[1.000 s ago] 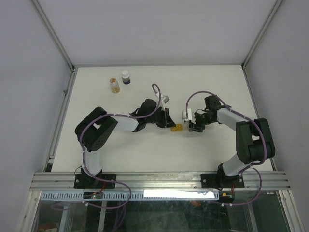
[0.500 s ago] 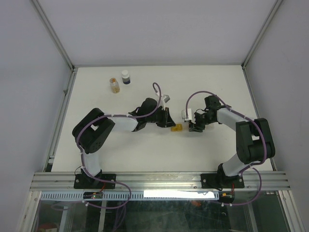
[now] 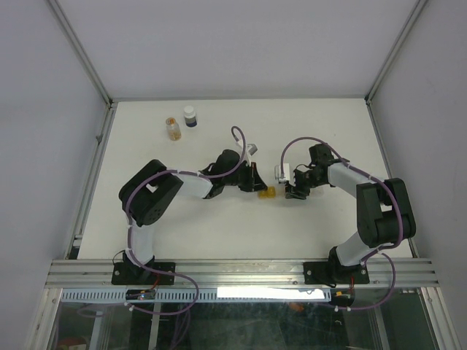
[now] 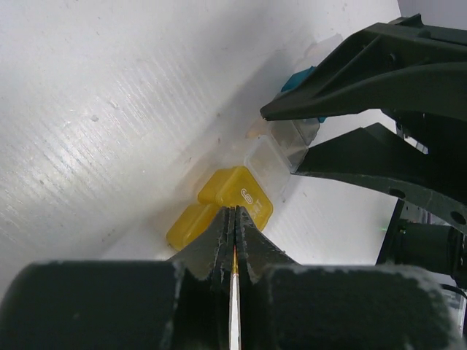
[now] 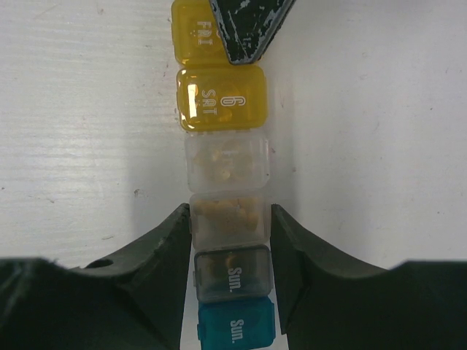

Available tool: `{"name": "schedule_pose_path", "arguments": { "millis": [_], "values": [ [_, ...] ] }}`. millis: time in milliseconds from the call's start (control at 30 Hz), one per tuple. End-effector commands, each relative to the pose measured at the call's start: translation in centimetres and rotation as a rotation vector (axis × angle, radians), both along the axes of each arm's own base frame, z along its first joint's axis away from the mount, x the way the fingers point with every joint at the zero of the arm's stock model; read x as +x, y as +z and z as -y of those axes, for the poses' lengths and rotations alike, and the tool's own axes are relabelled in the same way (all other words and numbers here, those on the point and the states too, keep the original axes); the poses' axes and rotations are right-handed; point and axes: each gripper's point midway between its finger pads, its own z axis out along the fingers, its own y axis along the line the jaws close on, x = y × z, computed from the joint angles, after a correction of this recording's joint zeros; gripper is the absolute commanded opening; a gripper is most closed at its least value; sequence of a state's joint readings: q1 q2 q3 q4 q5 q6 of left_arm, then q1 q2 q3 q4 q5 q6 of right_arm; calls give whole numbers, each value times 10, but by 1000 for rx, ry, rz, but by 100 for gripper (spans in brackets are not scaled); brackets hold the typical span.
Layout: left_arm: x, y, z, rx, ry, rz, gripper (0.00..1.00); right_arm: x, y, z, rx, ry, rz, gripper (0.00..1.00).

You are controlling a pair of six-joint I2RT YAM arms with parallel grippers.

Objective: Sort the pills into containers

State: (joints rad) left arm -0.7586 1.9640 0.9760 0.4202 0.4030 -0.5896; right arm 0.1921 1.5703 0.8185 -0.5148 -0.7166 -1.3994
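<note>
Hiding: yellow end lid sits partly behind the left gripper tip; teal end cut off in the wrist view.
Position: containers at mid-table, between both arms.
Material: joined translucent plastic cubes, rounded corners; yellow, clear, smoky, teal.
Contents: tan bits in clear cells, indistinct.
Grip: left gripper clenched tight; right gripper clamps a clear cell's sides.

Bright, even light; soft shadows on the white table. Streaky glare upper left in the left wrist view, the left gripper blurred at bottom.
</note>
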Motion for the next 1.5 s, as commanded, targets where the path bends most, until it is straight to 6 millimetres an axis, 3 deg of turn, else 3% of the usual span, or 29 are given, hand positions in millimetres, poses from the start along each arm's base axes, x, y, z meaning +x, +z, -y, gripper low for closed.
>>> {"name": "schedule_pose_path", "arguments": {
  "millis": [0, 133, 300, 500, 600, 733, 900, 1033, 1267, 1367, 1467],
  "values": [
    [-8, -38, -15, 125, 22, -72, 0, 2, 0, 1, -17, -19, -9, 43],
    [2, 18, -5, 48, -1, 35, 3, 3, 2, 1, -14, -30, -10, 44],
    [5, 85, -6, -34, -5, 183, 17, 5, 3, 1, -13, -41, -13, 47],
    [4, 122, -40, -34, 96, 361, 40, 8, 3, 1, -12, -64, -17, 48],
    [-1, 142, -62, -52, 136, 464, 61, 16, 4, 3, -13, -117, -24, 48],
    [-4, 163, -105, -70, 273, 574, 98, 39, 8, 14, 3, -278, -49, 47],
    [-12, 177, -144, -129, 403, 586, 99, 65, 8, 32, -12, -477, -57, 47],
    [-25, 196, -152, -174, 406, 592, 99, 82, 3, 48, -53, -619, -99, 49],
    [-39, 227, -160, -215, 396, 608, 99, 94, 1, 64, -73, -715, -99, 53],
    [-46, 233, -158, -240, 371, 598, 99, 98, 7, 68, -72, -740, -92, 61],
    [-51, 240, -154, -252, 340, 588, 99, 102, 22, 70, -34, -749, -82, 80]
  ]
}}
